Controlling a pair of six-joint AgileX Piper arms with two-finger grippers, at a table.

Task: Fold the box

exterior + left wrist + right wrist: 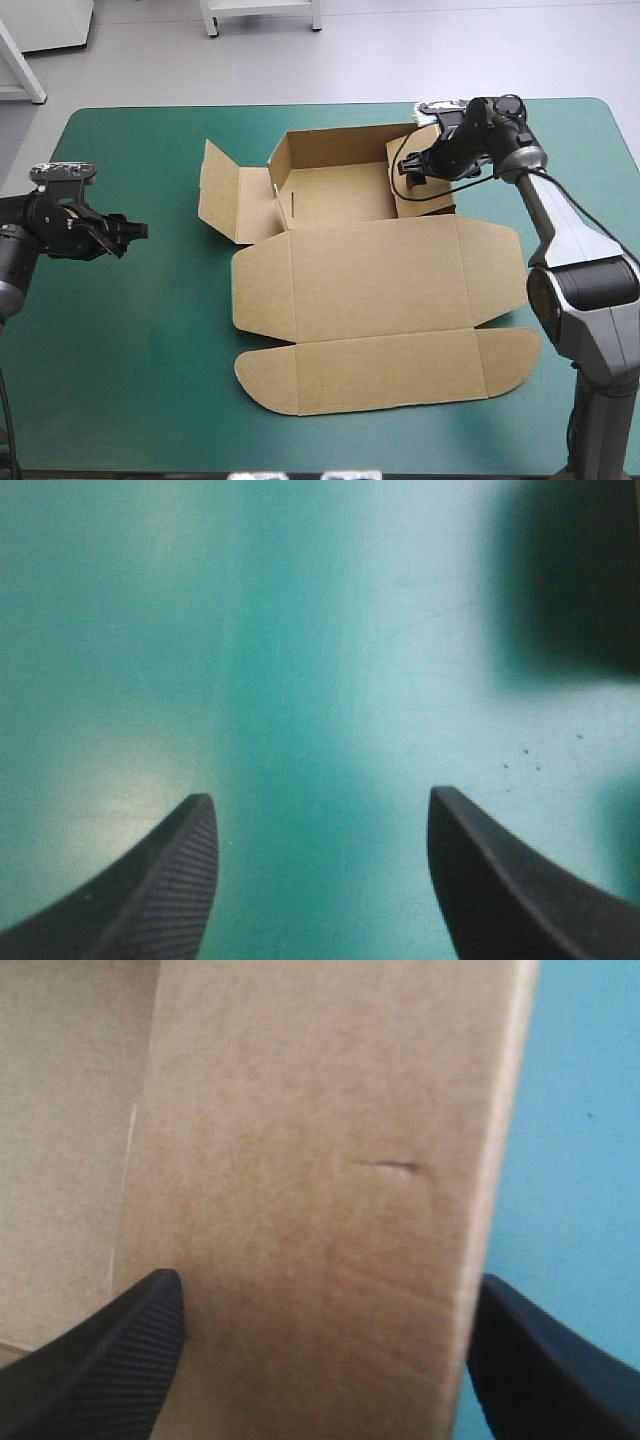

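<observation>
The brown box lies in the middle of the teal-green tabletop, half formed. Its far and right walls are raised, its left flap is splayed outward, and its wide lid lies flat toward the near edge.

No legible txt anywhere.

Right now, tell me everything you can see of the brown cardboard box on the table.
The brown cardboard box is a cut sheet, half formed. Its far part is an open tray with the back and right walls raised. A side flap leans outward on the left. The wide lid and its rounded tuck flap lie flat on the teal-green table cover, toward the near edge. The open right pincer straddles the right wall; I cannot tell whether they touch.
</observation>
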